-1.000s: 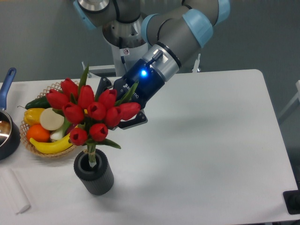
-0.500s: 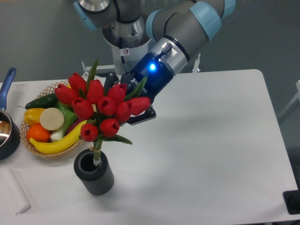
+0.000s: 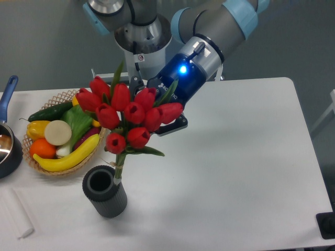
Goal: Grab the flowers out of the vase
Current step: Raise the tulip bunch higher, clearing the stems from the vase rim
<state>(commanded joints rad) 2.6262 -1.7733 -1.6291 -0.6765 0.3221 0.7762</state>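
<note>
The flowers (image 3: 131,116), a bunch of red tulips with green leaves, hang lifted and tilted to the right. Their stem ends sit at the right rim of the vase (image 3: 104,191), a dark grey ribbed pot near the table's front left. My gripper (image 3: 156,121) is behind the blooms and shut on the flowers. The tulip heads hide most of its fingers. A blue light glows on the gripper's body.
A wicker basket (image 3: 63,168) with a banana, cucumber, orange and other produce stands left of the vase. A dark saucepan with a blue handle (image 3: 7,94) sits at the left edge. A white folded cloth (image 3: 15,213) lies at the front left corner.
The gripper has risen and moved right with the flowers. The stems have slid up out of the vase's hole to its right rim.
</note>
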